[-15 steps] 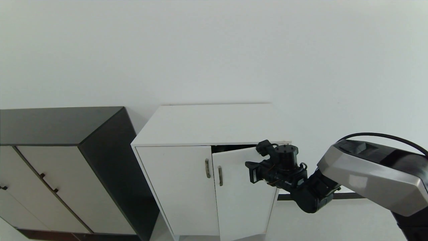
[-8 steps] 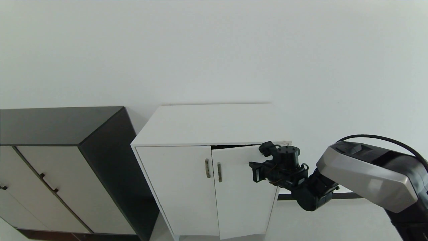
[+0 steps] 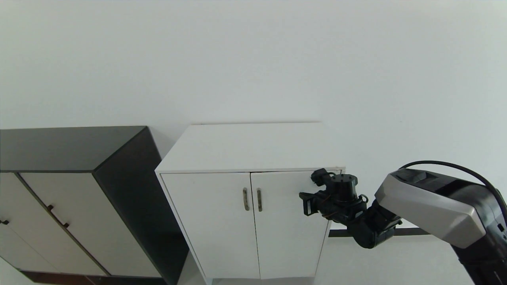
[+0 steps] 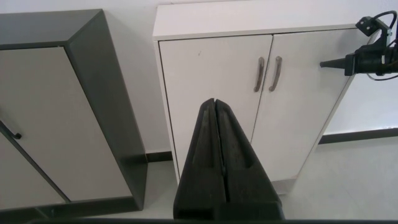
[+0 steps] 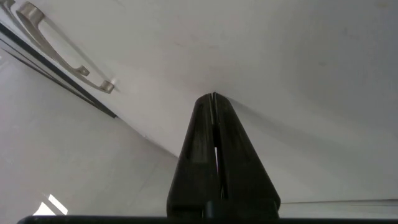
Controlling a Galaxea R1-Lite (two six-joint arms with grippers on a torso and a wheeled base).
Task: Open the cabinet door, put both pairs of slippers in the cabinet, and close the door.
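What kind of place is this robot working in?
Probably a plain indoor room, perhaps a home entryway or a mock-up: a white two-door cabinet stands against a bare white wall, with a dark-sided cabinet beside it.

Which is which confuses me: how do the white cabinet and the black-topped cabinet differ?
The white cabinet is white all over; the black-topped cabinet has a black top and side with beige doors. The white cabinet's handles are pale metal, the black-topped cabinet's dark. The right end effector sits at the white cabinet only. Both are shut.
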